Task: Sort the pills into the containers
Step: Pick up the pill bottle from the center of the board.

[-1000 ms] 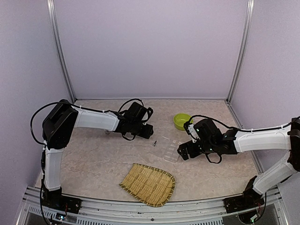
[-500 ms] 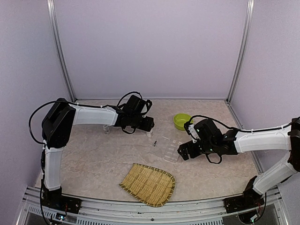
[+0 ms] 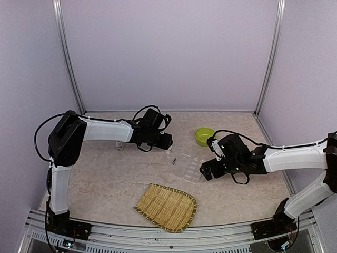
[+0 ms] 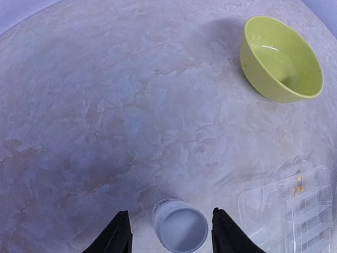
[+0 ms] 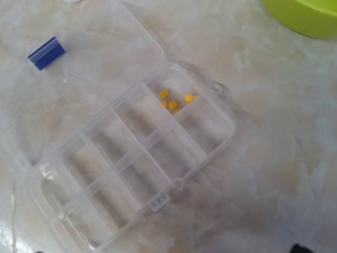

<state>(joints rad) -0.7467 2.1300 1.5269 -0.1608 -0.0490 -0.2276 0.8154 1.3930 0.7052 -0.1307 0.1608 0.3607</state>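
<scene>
The containers are one clear organiser box (image 5: 131,158), (image 3: 190,168) lying open on the table, with a few yellow pills (image 5: 174,100) in one end compartment. A small blue piece (image 5: 46,52) lies on its open lid. My left gripper (image 4: 169,212), (image 3: 167,144) is open, straddling a small white bottle (image 4: 179,227) that stands on the table with a gap on either side. My right gripper (image 3: 204,170) hovers at the organiser's right edge, open and holding nothing. Its fingers barely show in the right wrist view.
A lime-green bowl (image 3: 204,136), (image 4: 281,60) stands behind the organiser, at the back right. A woven bamboo tray (image 3: 167,206) lies near the front edge. The enclosure's walls rise at the back and on both sides.
My left gripper has shifted a little back and up, and its jaws have widened around the white bottle. The right arm and the organiser have stayed in place.
</scene>
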